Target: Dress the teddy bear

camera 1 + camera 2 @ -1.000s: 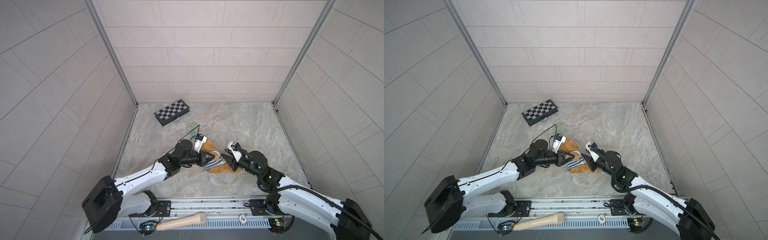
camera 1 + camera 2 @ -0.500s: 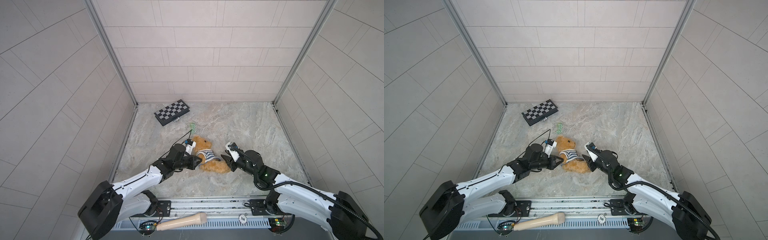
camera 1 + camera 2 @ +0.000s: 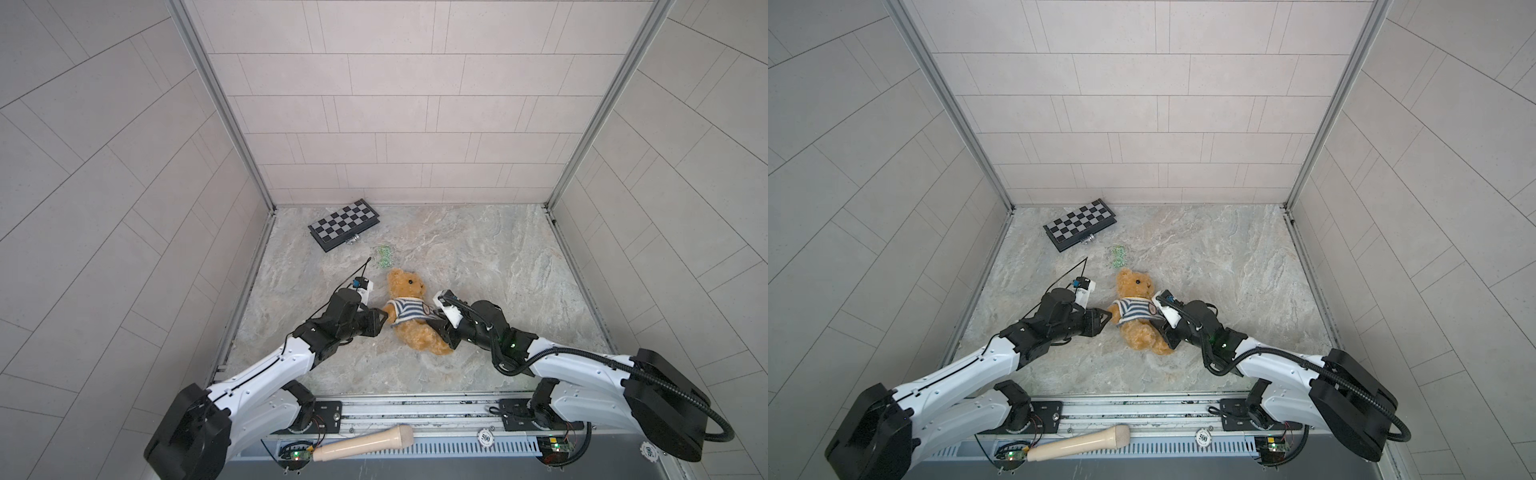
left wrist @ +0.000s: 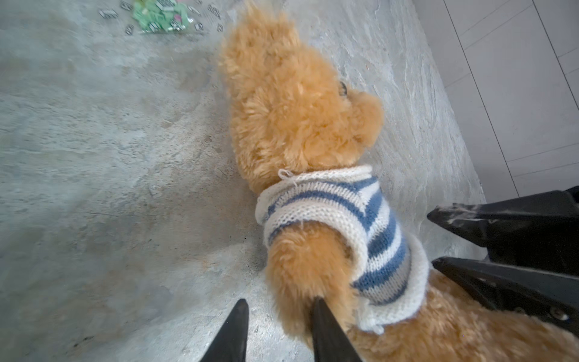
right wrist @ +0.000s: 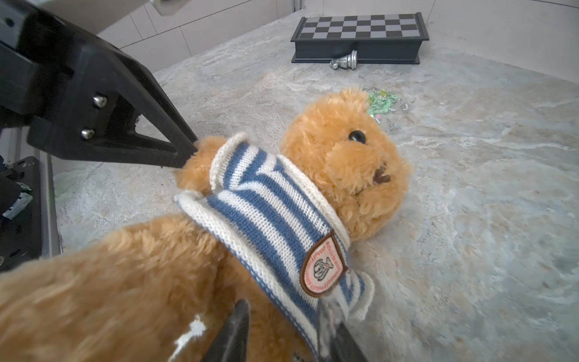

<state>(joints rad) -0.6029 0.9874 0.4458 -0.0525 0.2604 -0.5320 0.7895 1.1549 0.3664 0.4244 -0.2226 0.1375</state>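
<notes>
Top views, bear: I see the teddy bear (image 3: 417,334) lying on the bench (image 3: 498,257), front of centre, head toward the back wall, a blue-and-white striped sweater (image 3: 409,311) round its chest.
Top views, grippers: my left gripper (image 3: 385,321) sits at the bear's arm. My right gripper (image 3: 1165,332) is against the bear's opposite side.
Top views, rest: a chessboard (image 3: 344,224) lies back left, with green bits (image 3: 384,255) between it and the bear.
Left wrist, left gripper (image 4: 279,302): fingers spread over bare bench, and one fingertip touches the bear's furry arm.
Left wrist, right gripper (image 4: 434,239): tips apart at the sweater's (image 4: 360,225) hem.
Right wrist, right gripper (image 5: 282,313): fingers apart, with fur and the sweater's (image 5: 269,219) hem between them. I cannot tell whether they pinch.
Right wrist, background: a silver chess piece (image 5: 344,61) lies against the chessboard (image 5: 360,31).
</notes>
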